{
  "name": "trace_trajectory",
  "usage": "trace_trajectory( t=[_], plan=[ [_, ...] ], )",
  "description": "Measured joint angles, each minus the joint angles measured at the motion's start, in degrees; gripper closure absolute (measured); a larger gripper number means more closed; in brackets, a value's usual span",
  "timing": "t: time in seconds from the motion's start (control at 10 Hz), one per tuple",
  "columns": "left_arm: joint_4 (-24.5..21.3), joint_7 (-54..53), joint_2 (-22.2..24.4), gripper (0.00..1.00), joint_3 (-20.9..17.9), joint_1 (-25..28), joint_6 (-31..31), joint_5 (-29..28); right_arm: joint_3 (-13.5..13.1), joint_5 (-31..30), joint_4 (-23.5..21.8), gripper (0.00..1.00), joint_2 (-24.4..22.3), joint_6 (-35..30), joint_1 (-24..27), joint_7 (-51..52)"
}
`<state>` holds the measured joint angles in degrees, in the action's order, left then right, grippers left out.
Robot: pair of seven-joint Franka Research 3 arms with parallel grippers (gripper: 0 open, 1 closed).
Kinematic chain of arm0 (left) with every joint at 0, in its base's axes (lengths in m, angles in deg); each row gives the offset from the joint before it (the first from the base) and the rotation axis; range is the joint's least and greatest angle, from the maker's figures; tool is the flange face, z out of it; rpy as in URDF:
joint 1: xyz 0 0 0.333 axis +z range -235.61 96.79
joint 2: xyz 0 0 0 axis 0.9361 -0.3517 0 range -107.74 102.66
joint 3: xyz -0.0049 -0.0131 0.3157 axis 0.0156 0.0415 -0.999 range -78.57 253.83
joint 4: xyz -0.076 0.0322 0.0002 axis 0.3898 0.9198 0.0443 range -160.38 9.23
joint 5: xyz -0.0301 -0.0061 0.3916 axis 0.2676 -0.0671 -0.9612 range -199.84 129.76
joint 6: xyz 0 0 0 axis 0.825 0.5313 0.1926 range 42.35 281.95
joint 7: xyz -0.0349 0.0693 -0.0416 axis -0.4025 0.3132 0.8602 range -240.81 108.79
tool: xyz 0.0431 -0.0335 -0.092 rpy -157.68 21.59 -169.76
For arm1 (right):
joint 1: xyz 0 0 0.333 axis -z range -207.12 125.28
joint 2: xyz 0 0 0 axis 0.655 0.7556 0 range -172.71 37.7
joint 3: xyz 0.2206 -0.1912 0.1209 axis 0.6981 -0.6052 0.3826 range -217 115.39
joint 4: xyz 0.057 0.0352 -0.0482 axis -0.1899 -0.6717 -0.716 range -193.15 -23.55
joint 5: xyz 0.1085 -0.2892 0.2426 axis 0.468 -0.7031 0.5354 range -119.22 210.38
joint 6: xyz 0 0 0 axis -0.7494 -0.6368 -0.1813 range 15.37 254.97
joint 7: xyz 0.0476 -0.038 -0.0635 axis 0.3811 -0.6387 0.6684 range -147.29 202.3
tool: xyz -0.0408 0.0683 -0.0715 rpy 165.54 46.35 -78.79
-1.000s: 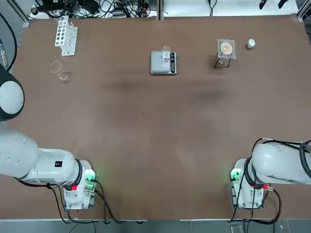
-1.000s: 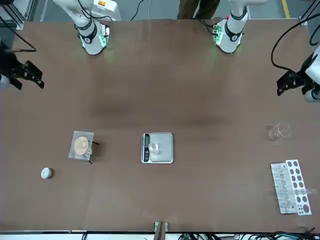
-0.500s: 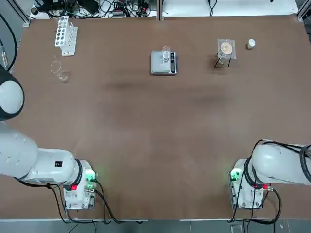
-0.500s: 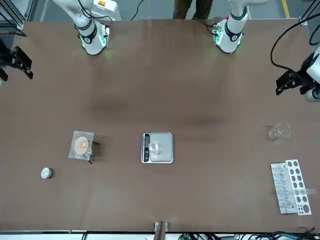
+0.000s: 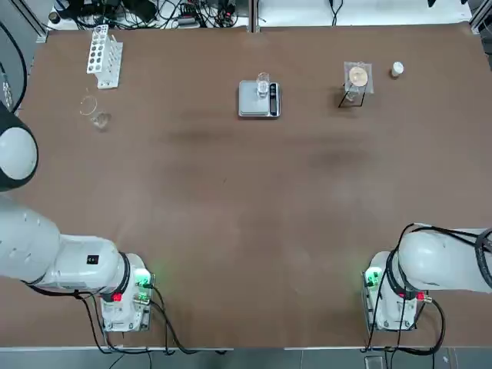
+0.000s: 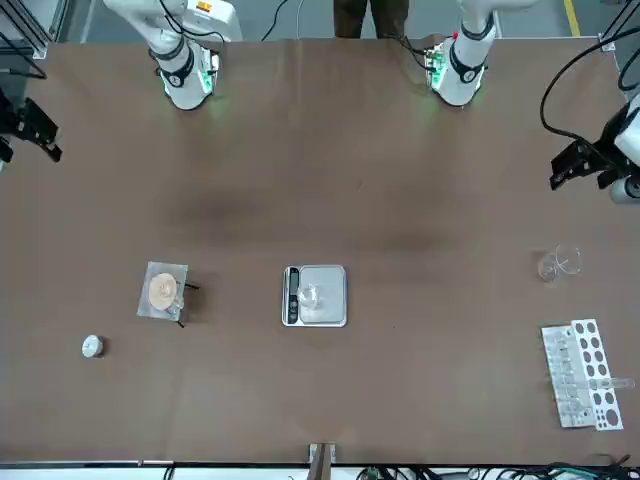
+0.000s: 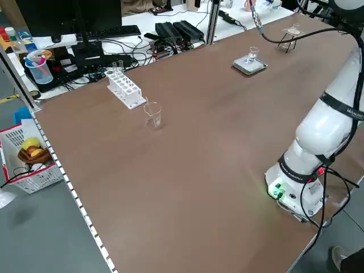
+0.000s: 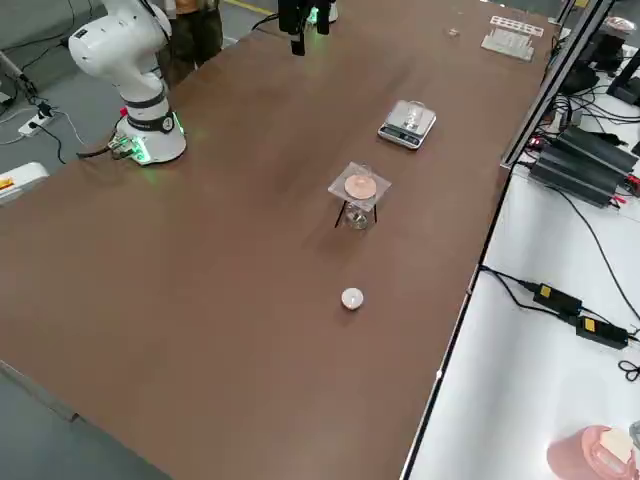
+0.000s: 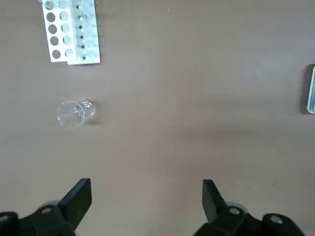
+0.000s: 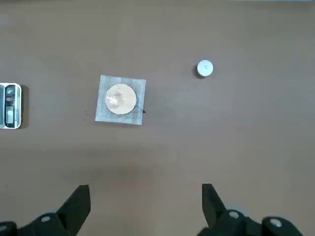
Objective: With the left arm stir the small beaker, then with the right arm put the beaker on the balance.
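Since the small beaker (image 7: 253, 53) already sits on the balance (image 7: 249, 66), the placing appears complete; both the left hand (image 9: 146, 196) and right hand (image 10: 146, 199) hang over the counter (image 5: 231, 231), fingers apart and empty, presumably withdrawn to leave the weighing undisturbed.

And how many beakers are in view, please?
2: the small beaker on the balance, and the wider beaker near the white rack. I cannot identify the glass under the gauze.
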<state>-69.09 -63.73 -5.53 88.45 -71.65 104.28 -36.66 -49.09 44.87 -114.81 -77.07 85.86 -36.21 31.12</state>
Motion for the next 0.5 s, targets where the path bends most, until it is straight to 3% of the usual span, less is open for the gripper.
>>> trace_trajectory(
  t=[0.5],
  plan=[
    [0.0, -0.11, 0.0, 0.0, 0.09, 0.03, 0.0, 0.0, 0.05, 0.0, -2.27, 0.0, 0.04, 2.5, -0.37, -0.08]
  ],
)
